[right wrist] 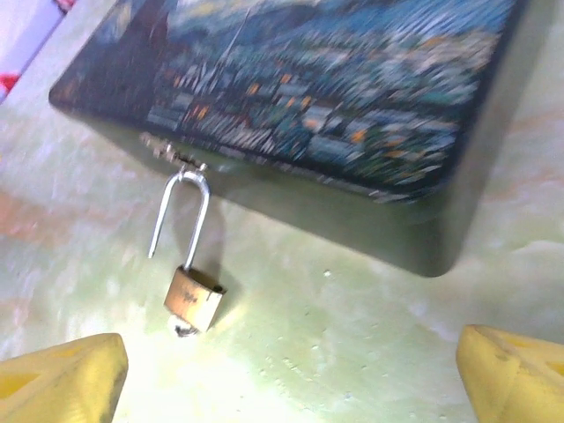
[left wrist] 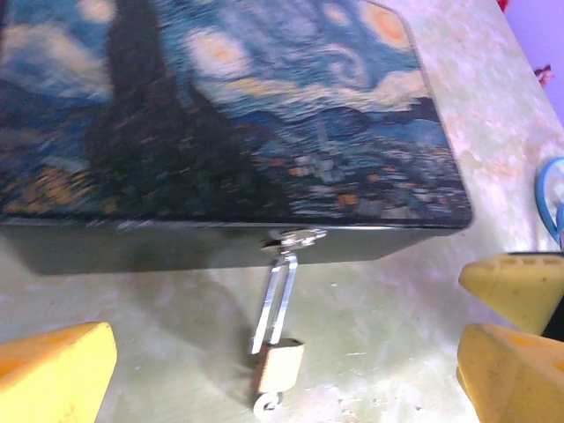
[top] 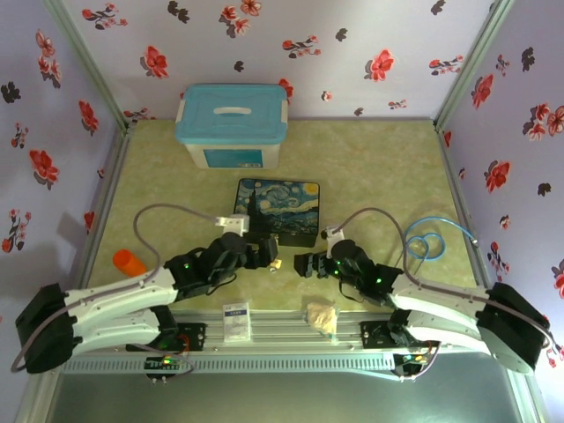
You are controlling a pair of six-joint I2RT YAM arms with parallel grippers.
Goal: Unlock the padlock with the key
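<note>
The small brass padlock (left wrist: pixel 279 368) (right wrist: pixel 194 300) lies on the table in front of the painted box (top: pixel 278 211). Its silver shackle (right wrist: pixel 181 216) is hooked through the box's clasp (left wrist: pixel 295 236). One shackle leg ends free, outside the brass body. The key's (left wrist: pixel 264 404) (right wrist: pixel 183 329) round silver head sticks out of the padlock's bottom. My left gripper (top: pixel 261 254) (left wrist: pixel 286 352) is open, its yellow fingers (left wrist: pixel 53 370) wide either side of the padlock and not touching it. My right gripper (top: pixel 307 264) (right wrist: pixel 291 374) is open and holds nothing, just right of the padlock (top: pixel 276 263).
A blue-lidded white bin (top: pixel 231 123) stands at the back. An orange object (top: pixel 129 262) lies at the left, a white card (top: pixel 236 322) and a crumpled beige wrapper (top: pixel 322 315) on the near rail. A blue cable loop (top: pixel 427 240) lies at the right.
</note>
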